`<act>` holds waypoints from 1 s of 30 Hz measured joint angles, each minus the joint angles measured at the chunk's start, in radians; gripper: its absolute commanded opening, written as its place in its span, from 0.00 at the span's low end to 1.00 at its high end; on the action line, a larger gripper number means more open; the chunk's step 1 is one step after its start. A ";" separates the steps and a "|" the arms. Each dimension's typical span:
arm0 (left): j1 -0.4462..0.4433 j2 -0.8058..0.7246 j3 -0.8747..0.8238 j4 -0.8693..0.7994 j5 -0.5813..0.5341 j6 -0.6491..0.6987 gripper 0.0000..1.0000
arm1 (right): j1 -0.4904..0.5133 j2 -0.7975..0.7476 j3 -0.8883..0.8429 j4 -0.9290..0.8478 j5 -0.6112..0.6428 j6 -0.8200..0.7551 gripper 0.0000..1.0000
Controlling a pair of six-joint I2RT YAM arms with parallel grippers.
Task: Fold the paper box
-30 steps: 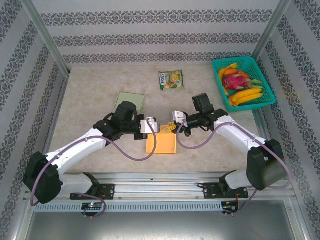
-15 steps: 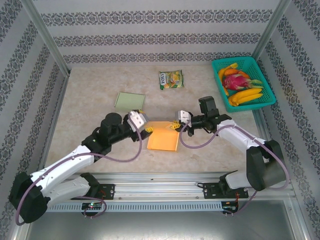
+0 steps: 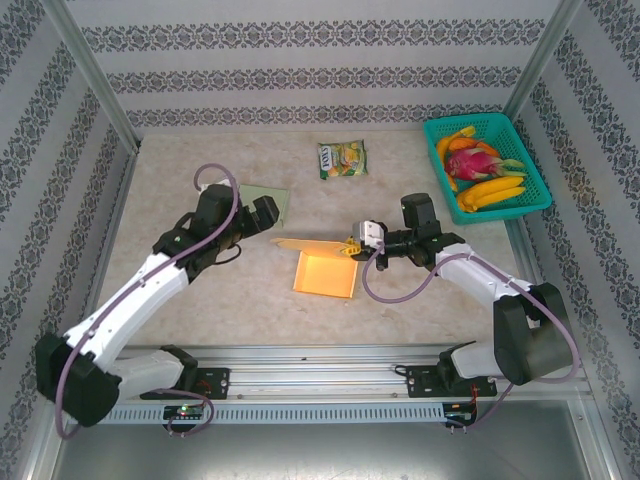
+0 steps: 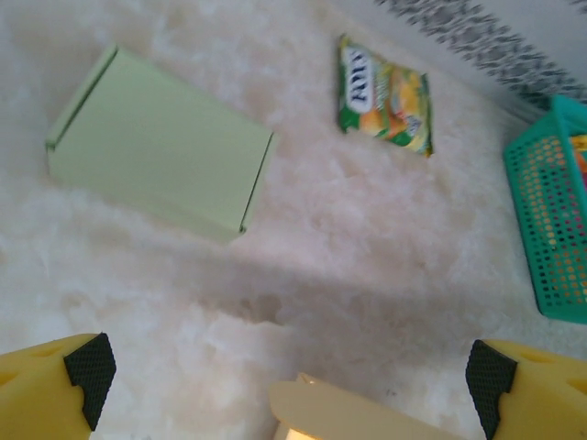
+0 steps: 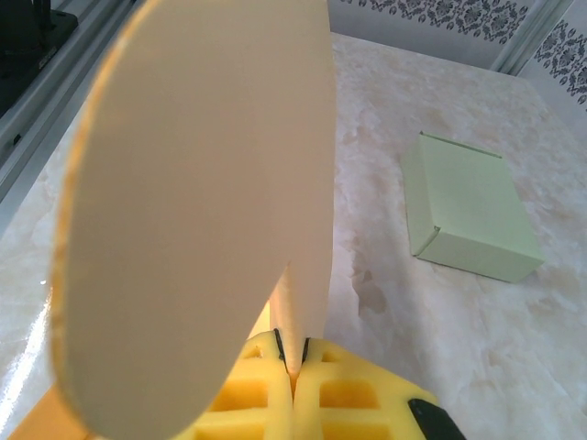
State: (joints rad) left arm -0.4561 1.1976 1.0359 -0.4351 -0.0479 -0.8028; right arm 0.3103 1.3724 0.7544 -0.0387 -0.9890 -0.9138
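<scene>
From above, we see both arms at once. The left gripper (image 3: 265,212) hangs over the near corner of a pale green box (image 3: 278,197). The right gripper (image 3: 350,248) sits at the right end of a raised flap on the paper box (image 3: 326,275). This view shows the fruit (image 3: 480,170), yellow and pink, in the teal basket (image 3: 536,195) beyond and to the right of the right gripper.

The left wrist camera shows how that tool stands. Its yellow fingers (image 4: 50,390), tipped with black pads, are at opposite edges of the frame. They are spread as wide as they go, with nothing gripped between them, only the table (image 4: 367,238) and part of the paper box's flap beyond. Ahead and to the left lies the whole green box (image 4: 160,142), closed and flat. Farther ahead is a snack packet (image 4: 385,82), and the basket (image 4: 550,220) wall is off to the right.

The right wrist camera shows its own yellow fingers (image 5: 344,390) pressed together on the thin edge of the flap (image 5: 202,211). The flap rises from them and curves left.

The paper box is orange and lies flat between the two grippers, closer to the right one. Its far flap is lifted, long and rounded at the end, with a cream inner face and a thin orange rim.

From above, the white lettering on the green and yellow packet (image 3: 342,159) appears to read "FOX'S". In the left wrist view it is too blurred to read.
</scene>
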 measured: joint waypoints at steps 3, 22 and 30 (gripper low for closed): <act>0.000 0.095 0.082 -0.047 0.040 -0.083 1.00 | 0.002 0.000 -0.006 0.008 -0.003 0.000 0.00; -0.020 0.344 0.069 0.024 0.267 -0.306 0.89 | 0.013 0.016 -0.025 0.056 -0.013 0.000 0.00; -0.042 0.345 0.034 0.058 0.268 -0.360 0.82 | 0.015 0.017 -0.042 0.085 0.011 0.009 0.00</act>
State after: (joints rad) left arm -0.4980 1.5429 1.0698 -0.3767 0.2203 -1.1629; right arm 0.3256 1.3895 0.7128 0.0460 -0.9775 -0.9051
